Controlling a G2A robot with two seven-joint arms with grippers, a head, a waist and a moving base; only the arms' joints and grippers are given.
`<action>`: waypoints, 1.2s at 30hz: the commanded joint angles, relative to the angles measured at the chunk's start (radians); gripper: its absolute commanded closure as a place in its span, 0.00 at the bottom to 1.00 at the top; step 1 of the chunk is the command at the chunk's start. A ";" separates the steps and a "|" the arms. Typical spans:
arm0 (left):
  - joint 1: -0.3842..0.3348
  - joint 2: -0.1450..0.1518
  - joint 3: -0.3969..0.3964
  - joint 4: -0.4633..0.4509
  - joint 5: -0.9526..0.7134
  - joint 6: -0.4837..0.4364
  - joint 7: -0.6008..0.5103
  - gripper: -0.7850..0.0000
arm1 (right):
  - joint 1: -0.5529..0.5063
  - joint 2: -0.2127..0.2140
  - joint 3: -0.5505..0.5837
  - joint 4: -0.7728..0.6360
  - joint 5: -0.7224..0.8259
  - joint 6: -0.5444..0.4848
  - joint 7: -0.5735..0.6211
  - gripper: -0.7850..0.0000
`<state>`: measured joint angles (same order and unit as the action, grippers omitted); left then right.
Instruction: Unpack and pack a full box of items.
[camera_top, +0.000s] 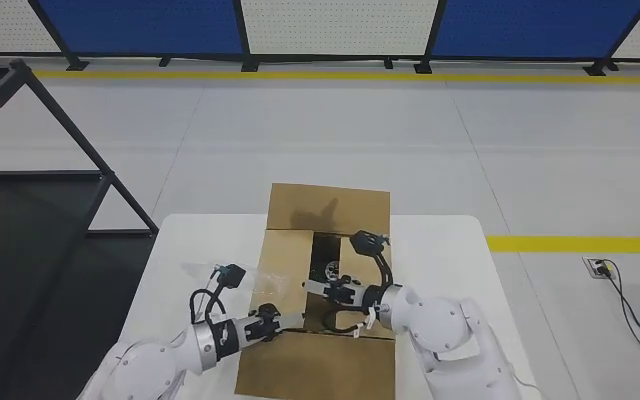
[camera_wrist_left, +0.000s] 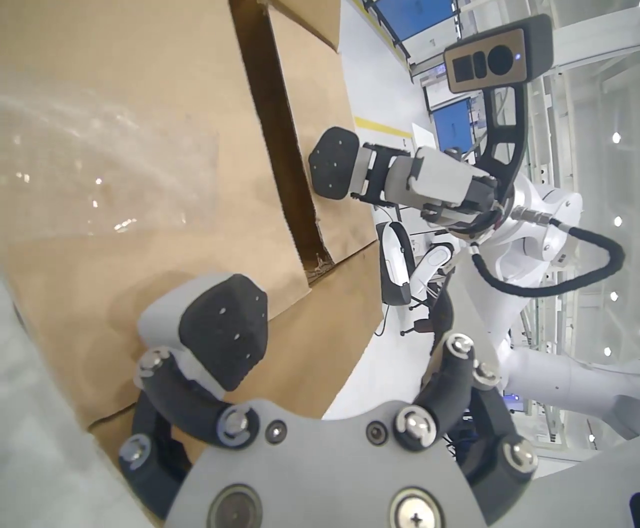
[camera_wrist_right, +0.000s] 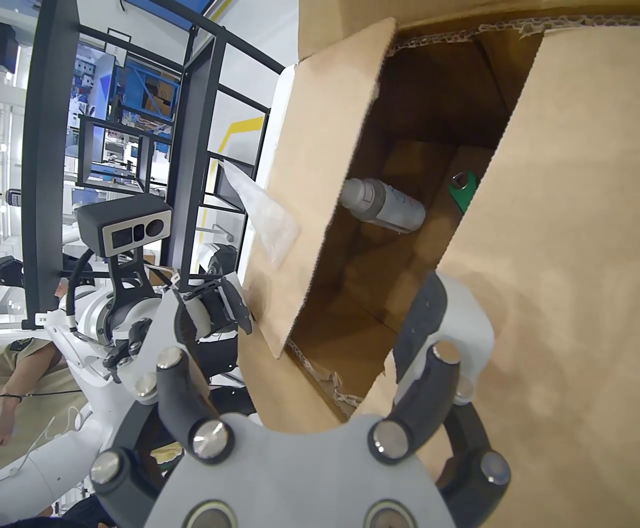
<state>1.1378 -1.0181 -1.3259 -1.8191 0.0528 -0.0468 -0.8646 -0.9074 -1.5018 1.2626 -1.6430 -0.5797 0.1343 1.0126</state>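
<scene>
A brown cardboard box (camera_top: 285, 255) stands on the white table (camera_top: 440, 240) with its flaps partly apart, leaving a dark slot down the middle. Inside the box lie a grey bottle (camera_wrist_right: 385, 202) and a green item (camera_wrist_right: 462, 187). My left gripper (camera_top: 268, 322) is open at the near left corner, one black pad (camera_wrist_left: 225, 330) resting on the left flap (camera_wrist_left: 125, 150). My right gripper (camera_top: 335, 293) hangs open over the slot's near end, its fingers either side of the left flap's edge (camera_wrist_right: 320, 200). The right gripper (camera_wrist_left: 332, 170) also appears across the slot in the left wrist view.
A clear plastic film (camera_wrist_right: 265, 215) lies on the left flap. The far flap (camera_top: 330, 205) folds outward over the table's back edge. A black metal frame (camera_top: 60, 130) stands left of the table. Bare table runs along both sides of the box.
</scene>
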 joint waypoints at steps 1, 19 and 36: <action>-0.003 0.000 0.004 0.006 0.002 0.003 0.002 0.00 | 0.000 0.002 -0.002 0.003 0.002 -0.001 -0.001 0.00; -0.005 0.001 0.011 0.011 0.008 0.007 0.012 0.00 | 0.048 -0.001 -0.060 0.062 0.171 0.033 -0.121 0.00; 0.018 0.007 -0.017 -0.019 -0.004 -0.004 0.019 0.00 | 0.095 -0.016 -0.100 0.158 0.303 0.021 -0.195 0.00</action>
<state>1.1551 -1.0112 -1.3413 -1.8362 0.0499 -0.0510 -0.8466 -0.8203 -1.5155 1.1660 -1.4999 -0.3050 0.1655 0.8256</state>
